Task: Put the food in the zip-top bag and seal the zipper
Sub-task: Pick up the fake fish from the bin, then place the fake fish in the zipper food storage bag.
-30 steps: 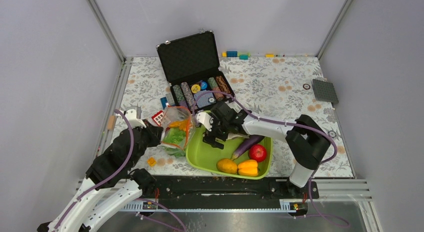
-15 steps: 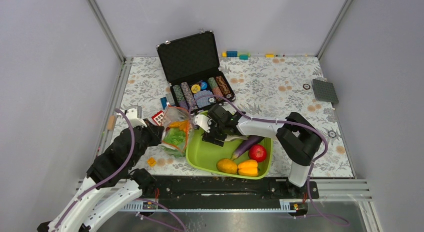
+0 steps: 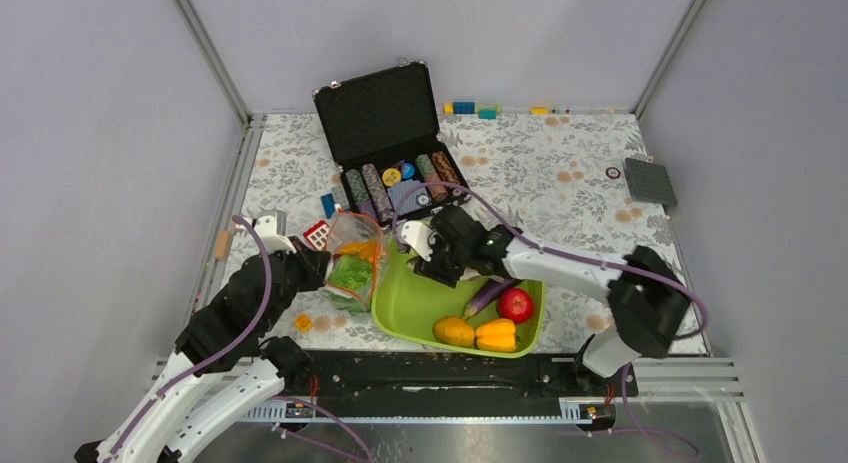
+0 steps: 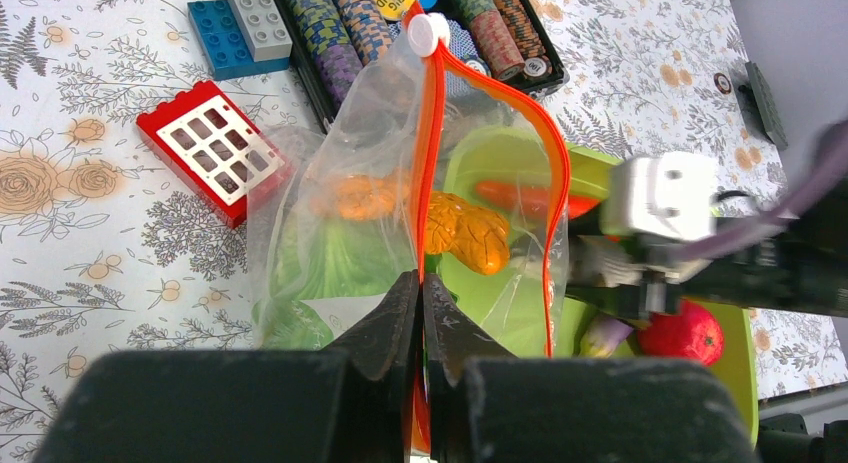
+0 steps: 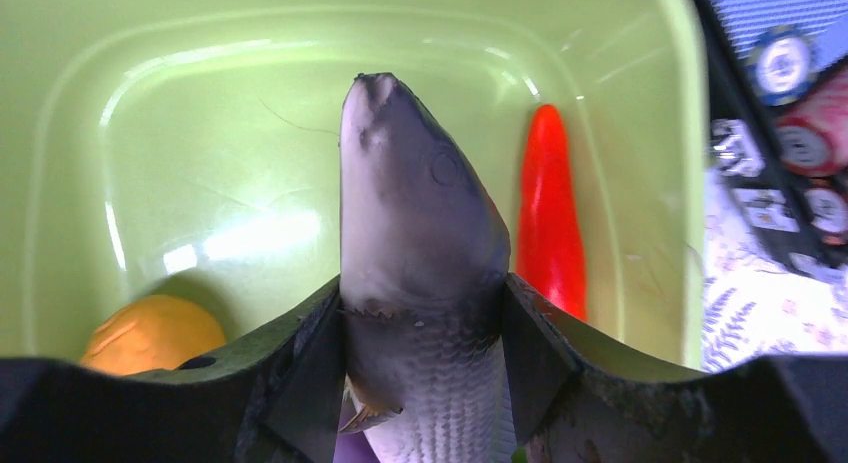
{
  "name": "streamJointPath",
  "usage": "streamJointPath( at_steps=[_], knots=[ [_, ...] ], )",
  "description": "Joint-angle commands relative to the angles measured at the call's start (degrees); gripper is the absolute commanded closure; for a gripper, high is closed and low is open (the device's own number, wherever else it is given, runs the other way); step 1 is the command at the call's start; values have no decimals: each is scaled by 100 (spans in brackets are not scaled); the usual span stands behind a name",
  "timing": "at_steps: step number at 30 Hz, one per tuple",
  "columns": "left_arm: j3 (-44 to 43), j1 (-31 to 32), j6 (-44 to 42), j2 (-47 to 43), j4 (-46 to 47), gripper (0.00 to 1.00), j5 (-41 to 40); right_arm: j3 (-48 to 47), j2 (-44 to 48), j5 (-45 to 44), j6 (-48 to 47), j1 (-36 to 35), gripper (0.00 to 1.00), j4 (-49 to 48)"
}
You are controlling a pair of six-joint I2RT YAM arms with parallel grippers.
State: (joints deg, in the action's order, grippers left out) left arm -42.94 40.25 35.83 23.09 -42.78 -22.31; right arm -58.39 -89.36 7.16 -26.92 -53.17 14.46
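Right claw [image 5: 420,288] clamped on silver fish [image 5: 415,203] above lime-green tray [image 5: 200,103], shifted slightly rightward within the last second, elbow swung out | left claw [image 4: 422,293] pinched on zip-top bag [image 4: 340,243] rim, mouth open beside tray | fish probably headed bagward next.

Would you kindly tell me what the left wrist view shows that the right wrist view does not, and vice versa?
Only the left wrist view shows the clear zip-top bag, its orange-red zipper strip pinched by the left gripper, green lettuce inside, and a red window brick. Only the right wrist view shows the silver toy fish, clamped in the right gripper. Both show the lime-green tray, the orange-red carrot and the poker chips.
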Motion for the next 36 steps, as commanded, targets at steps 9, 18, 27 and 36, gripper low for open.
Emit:
streamJointPath(
  at_steps=[9,18,27,36],
  knots=[
    [74,-13,-18,-78,369,96,251,652,2562,1125,1503,-47,57,-2228],
    [109,-9,44,-53,514,96,416,-516,1407,2533,3895,-53,63,-4914],
    [30,-11,40,63,525,96,599,-1620,-549,3245,5809,-113,63,-7347],
    [31,-9,130,66,510,96,552,-1257,-1233,2685,5779,-209,60,-8040]
  ],
)
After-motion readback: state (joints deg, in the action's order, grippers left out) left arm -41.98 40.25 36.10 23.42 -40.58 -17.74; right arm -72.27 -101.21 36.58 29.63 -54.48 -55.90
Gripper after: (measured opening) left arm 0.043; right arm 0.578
